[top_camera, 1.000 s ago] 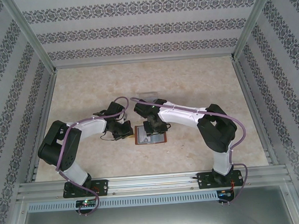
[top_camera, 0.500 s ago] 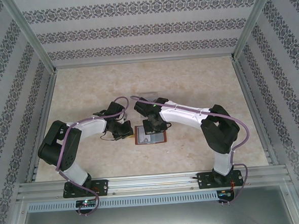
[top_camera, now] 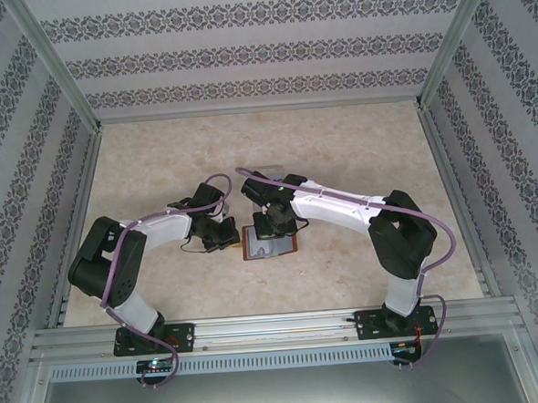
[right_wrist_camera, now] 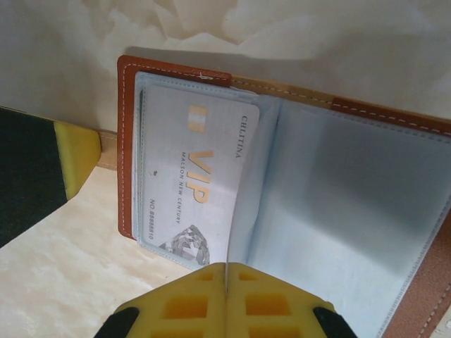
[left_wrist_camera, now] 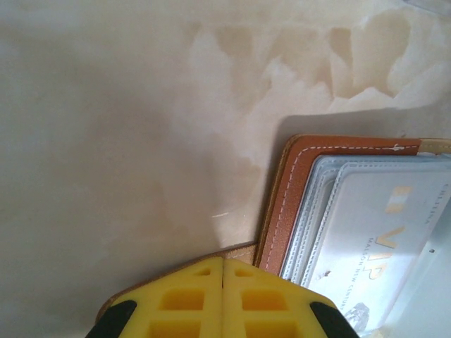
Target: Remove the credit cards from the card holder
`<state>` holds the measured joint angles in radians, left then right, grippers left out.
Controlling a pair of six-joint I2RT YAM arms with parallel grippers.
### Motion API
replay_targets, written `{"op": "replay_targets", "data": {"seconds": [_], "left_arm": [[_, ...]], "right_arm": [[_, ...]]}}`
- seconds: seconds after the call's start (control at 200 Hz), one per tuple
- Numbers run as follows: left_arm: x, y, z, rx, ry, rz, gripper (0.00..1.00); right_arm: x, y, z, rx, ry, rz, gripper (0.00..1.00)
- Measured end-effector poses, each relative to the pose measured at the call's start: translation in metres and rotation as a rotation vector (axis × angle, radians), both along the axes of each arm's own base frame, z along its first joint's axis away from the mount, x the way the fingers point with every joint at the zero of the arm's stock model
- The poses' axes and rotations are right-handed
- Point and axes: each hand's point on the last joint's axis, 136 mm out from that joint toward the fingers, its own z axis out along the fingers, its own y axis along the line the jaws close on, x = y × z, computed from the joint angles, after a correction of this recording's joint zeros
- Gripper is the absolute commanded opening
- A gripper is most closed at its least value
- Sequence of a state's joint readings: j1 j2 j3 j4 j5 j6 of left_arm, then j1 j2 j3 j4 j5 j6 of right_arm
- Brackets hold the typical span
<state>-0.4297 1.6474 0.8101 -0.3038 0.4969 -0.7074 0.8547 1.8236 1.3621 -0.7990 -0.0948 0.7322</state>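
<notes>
Lying open on the marbled table [top_camera: 357,150] btwn both arms: the card holder [right_wrist_camera: 331,197], pale inside up. L gripper [left_wrist_camera: 223,296] jaws are clamped on its strap tab [right_wrist_camera: 107,149]. R gripper [right_wrist_camera: 225,303] jaws are pressed together at the lower edge of a white VIP credit card [right_wrist_camera: 194,204], tucked in the strap-side pocket.

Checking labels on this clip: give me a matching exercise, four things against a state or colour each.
Things:
1. card holder
2. VIP card
3. left gripper
4. right gripper

States:
A. jaws shut at the card's edge
B. lying open on the table
C. jaws shut at the tan strap tab
D. whitish, with gold lettering

Pairs: 1-B, 2-D, 3-C, 4-A
</notes>
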Motion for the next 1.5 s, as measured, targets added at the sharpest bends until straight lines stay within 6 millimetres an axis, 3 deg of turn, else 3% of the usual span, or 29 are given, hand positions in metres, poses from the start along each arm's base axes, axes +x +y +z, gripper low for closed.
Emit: {"op": "replay_targets", "data": {"seconds": [0.56, 1.179, 1.499], "left_arm": [[-0.003, 0.004, 0.000, 0.025, 0.014, -0.013, 0.06], [-0.004, 0.004, 0.000, 0.026, 0.015, -0.015, 0.06], [-0.004, 0.004, 0.000, 0.030, 0.020, -0.016, 0.06]], "right_arm": [[-0.001, -0.023, -0.009, -0.087, 0.003, 0.005, 0.11], [-0.004, -0.046, -0.039, -0.205, 0.038, 0.013, 0.11], [-0.003, -0.056, -0.047, -0.248, 0.040, 0.015, 0.28]]}}
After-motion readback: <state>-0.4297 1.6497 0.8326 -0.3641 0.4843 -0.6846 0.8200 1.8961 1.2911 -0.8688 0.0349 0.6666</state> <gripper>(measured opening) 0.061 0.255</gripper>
